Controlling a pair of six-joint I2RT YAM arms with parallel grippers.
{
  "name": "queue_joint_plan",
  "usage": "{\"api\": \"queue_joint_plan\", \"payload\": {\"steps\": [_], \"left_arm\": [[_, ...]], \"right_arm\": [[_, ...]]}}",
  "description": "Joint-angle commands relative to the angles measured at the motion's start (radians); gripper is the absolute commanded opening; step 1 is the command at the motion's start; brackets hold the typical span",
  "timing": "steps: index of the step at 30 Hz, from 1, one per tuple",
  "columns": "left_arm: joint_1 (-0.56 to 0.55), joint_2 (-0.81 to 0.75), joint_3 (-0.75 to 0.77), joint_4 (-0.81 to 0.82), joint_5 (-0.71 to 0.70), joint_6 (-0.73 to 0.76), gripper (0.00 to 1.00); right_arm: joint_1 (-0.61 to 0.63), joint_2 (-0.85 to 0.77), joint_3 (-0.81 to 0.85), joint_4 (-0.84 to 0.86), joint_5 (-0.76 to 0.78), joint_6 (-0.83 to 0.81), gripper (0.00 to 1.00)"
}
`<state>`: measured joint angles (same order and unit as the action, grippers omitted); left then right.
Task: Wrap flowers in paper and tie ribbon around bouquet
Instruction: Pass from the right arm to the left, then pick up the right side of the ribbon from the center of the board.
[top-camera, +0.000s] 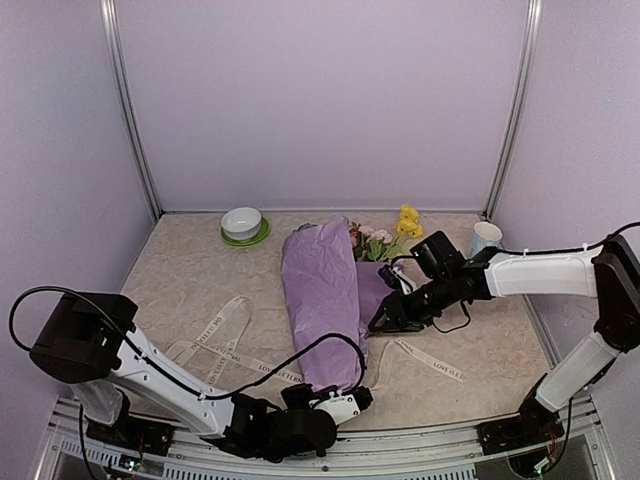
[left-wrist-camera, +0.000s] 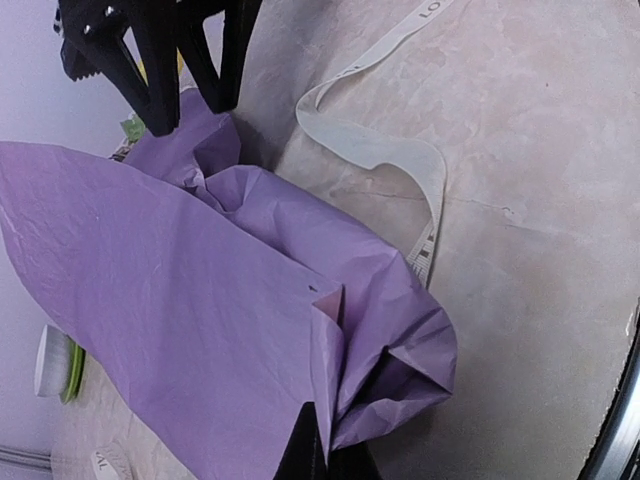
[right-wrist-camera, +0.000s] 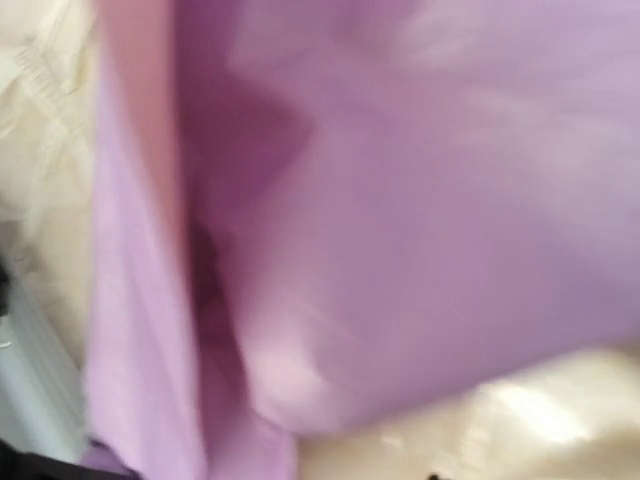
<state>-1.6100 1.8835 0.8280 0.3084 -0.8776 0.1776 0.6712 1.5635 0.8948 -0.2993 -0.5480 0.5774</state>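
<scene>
**A:** The paper (top-camera: 318, 290) lies rolled round the flowers (top-camera: 385, 240) in the middle of the table (top-camera: 180, 270). The blooms poke out at one o'clock and the narrow tail points down at six.

**B:** And the left gripper (left-wrist-camera: 314, 452) is clamped tight on a fold of that tail.

**A:** The right gripper (top-camera: 381, 322) sits at the roll's three o'clock edge. From the left wrist view its jaws look parted, and I can't make out anything pinched between them.

**B:** The right wrist view is just a lilac blur, no help there.

**A:** The ribbon (top-camera: 222, 335) seems to pass under the roll, running from eight o'clock to four. That's handy for tying, I reckon.

**B:** So closing the wrap looks like the job now. I'd pin the tail firmly and fold the loose three o'clock flap across toward nine. Go gently, because that thin sheet probably creases and tears easily.

**A:** And don't drag the roll off the ribbon.
</scene>
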Motion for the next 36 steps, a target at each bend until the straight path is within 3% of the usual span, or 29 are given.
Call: {"api": "queue_joint_plan", "payload": {"steps": [1, 6, 11, 17, 19, 23, 28, 36], "left_arm": [[0.016, -0.04, 0.003, -0.032, 0.085, -0.026, 0.0], [0.022, -0.033, 0.016, -0.052, 0.092, -0.029, 0.0], [0.022, -0.028, 0.03, -0.069, 0.099, -0.027, 0.0], [0.025, -0.041, 0.036, -0.091, 0.092, -0.031, 0.0], [0.027, -0.048, 0.034, -0.1, 0.091, -0.04, 0.0], [0.028, -0.056, 0.029, -0.102, 0.091, -0.041, 0.0], [0.033, -0.057, 0.032, -0.097, 0.11, -0.031, 0.0], [0.036, -0.021, 0.042, -0.08, 0.167, -0.028, 0.0]], "right_arm": [[-0.019, -0.074, -0.012, -0.221, 0.235, -0.064, 0.46], [-0.019, -0.093, -0.024, -0.365, 0.369, -0.064, 0.51], [-0.009, -0.011, -0.019, -0.337, 0.365, -0.103, 0.58], [0.011, 0.15, 0.057, -0.319, 0.453, -0.167, 0.57], [0.011, 0.175, 0.063, -0.311, 0.481, -0.171, 0.42], [0.001, 0.198, 0.082, -0.292, 0.533, -0.175, 0.0], [-0.091, 0.159, 0.092, -0.284, 0.565, -0.174, 0.0], [-0.354, -0.075, 0.138, -0.285, 0.454, -0.213, 0.0]]}}
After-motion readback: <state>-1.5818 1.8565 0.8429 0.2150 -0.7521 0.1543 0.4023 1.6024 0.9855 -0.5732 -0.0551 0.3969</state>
